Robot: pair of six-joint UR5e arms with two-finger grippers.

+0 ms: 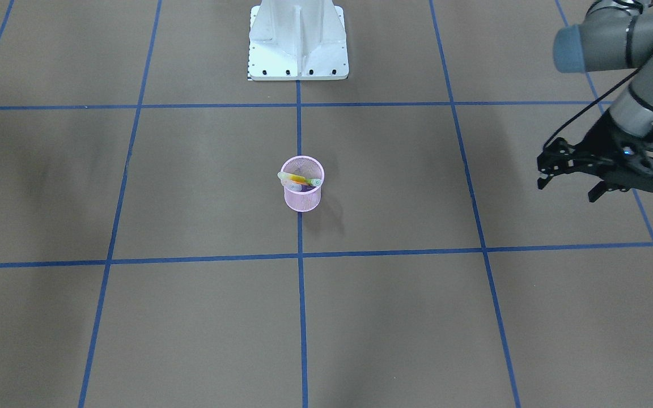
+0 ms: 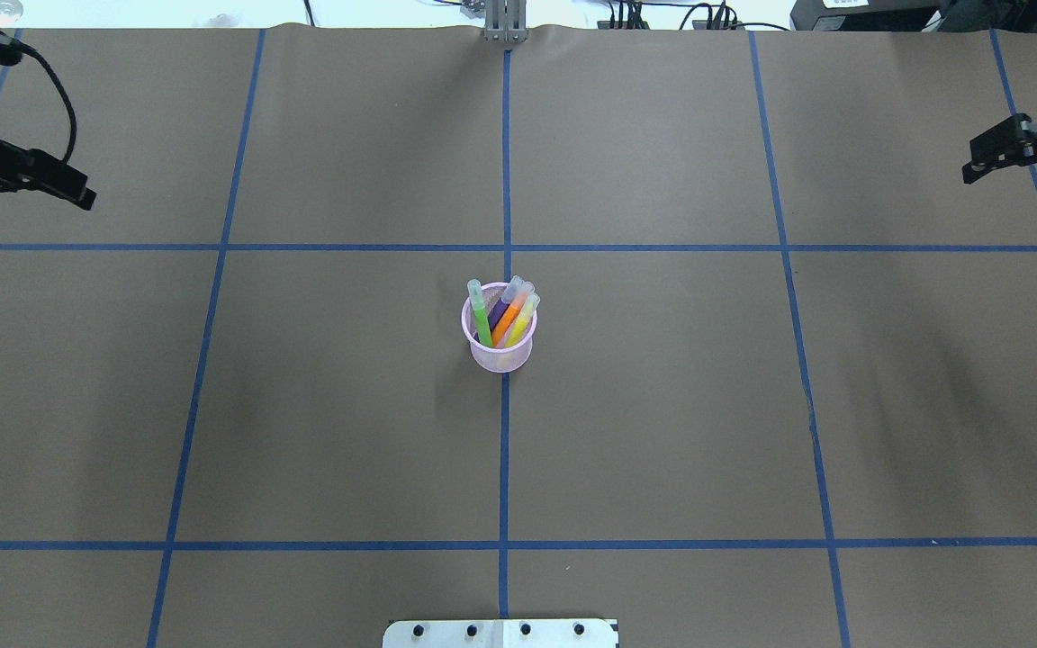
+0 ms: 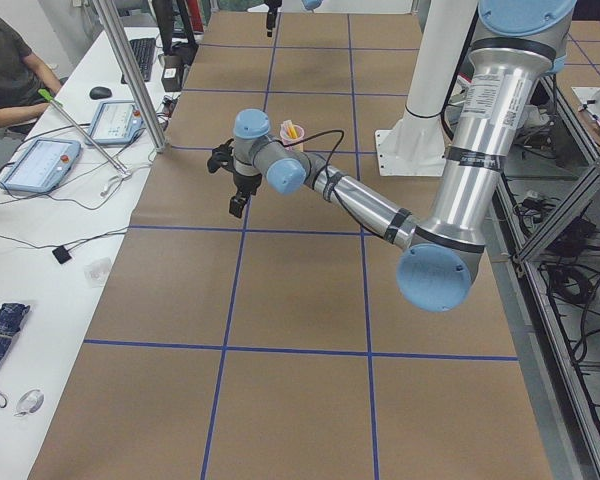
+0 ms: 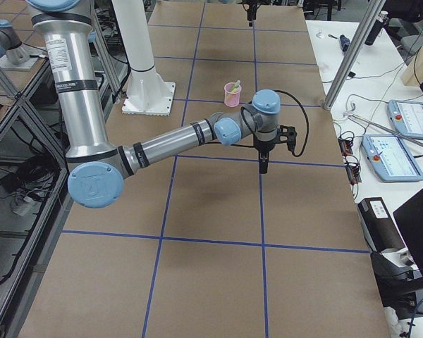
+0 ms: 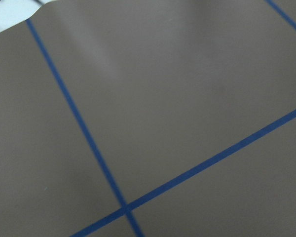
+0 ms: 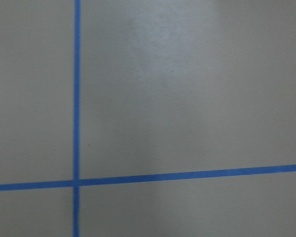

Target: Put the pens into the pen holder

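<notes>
Bench (image 2: 662,405): flat surface covered in brown paper and marked into large squares with blue tape. Both wrist views show mostly this paper and tape crossings.

Robot base (image 1: 298,39): white metal pedestal, bolted at the bench edge, on the centre tape line.

Left arm (image 1: 644,85): grey with blue joint caps, stretched out to the far corner on its own side. Left fingers (image 1: 550,164): black, spread wide, holding nothing, above the bench.

Right arm (image 4: 176,144): same build, reaching to the opposite far corner. Right fingers (image 2: 991,153): black, spread apart, holding nothing, also clear of the bench surface.

Pen holder (image 2: 500,351): small round pale pink wire-mesh cup. It stands upright on the centre tape line, between the two pairs of fingers and well apart from both, and nearer the base than either pair.

Pens: all inside the holder, leaning against its rim with their pale translucent caps poking above it.
- Bright green pen (image 2: 481,317) leans on the side towards the left fingers.
- Purple pen (image 2: 500,311), orange pen (image 2: 510,321) and a yellow pen (image 2: 525,319) are bunched side by side, on the side towards the right fingers.
</notes>
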